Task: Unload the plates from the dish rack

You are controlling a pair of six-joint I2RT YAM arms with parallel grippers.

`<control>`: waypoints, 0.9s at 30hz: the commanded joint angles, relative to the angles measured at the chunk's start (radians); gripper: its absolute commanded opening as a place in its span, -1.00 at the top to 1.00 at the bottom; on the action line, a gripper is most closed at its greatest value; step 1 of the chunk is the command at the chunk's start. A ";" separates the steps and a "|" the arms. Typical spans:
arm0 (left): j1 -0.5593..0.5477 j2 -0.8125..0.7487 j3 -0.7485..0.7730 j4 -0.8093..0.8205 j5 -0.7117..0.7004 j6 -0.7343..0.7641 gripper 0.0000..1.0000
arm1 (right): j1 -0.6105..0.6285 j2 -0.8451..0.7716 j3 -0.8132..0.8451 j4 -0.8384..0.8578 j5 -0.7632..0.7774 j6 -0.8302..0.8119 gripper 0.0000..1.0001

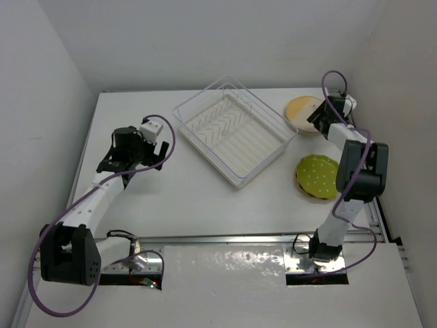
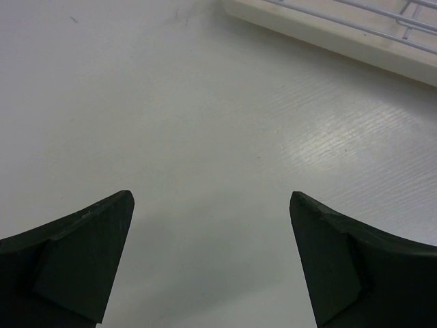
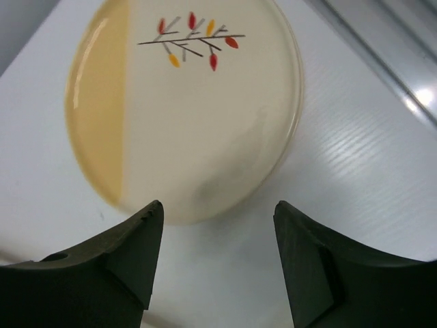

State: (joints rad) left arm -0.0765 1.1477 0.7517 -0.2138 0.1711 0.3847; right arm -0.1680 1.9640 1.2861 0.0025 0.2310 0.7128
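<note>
Now the right fingers (image 3: 116, 266) stand apart and empty, the plate (image 3: 191, 123) flat on the tabletop (image 3: 355, 171) just ahead. Wide apart too, the left fingers (image 2: 75, 253) hang beside the rack (image 1: 235, 147).

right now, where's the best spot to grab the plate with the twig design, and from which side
Probably its near rim, the edge facing the open right gripper. The plate lies flat on the table, so only the thin rim offers a pinch: come in low from that side.
</note>
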 commanded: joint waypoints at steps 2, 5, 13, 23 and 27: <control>0.009 -0.078 0.049 0.004 -0.082 -0.056 -0.92 | -0.001 -0.284 -0.105 0.129 -0.025 -0.258 -0.35; 0.011 -0.213 -0.009 0.046 -0.136 -0.037 -0.99 | 0.001 -0.520 -0.284 0.177 -0.001 -0.412 -0.46; 0.009 -0.246 -0.101 0.042 -0.064 -0.099 -0.99 | -0.002 -0.954 -0.649 0.332 0.162 -0.527 -0.63; 0.011 -0.201 -0.063 0.117 -0.308 -0.299 -1.00 | -0.002 -1.240 -0.764 0.292 0.364 -0.659 -0.78; 0.011 -0.195 -0.052 0.087 -0.269 -0.343 -1.00 | -0.002 -1.320 -0.804 0.266 0.395 -0.705 -0.80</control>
State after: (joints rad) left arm -0.0765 0.9619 0.6548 -0.1535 -0.0940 0.1062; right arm -0.1680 0.6819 0.4988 0.2668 0.5636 0.0689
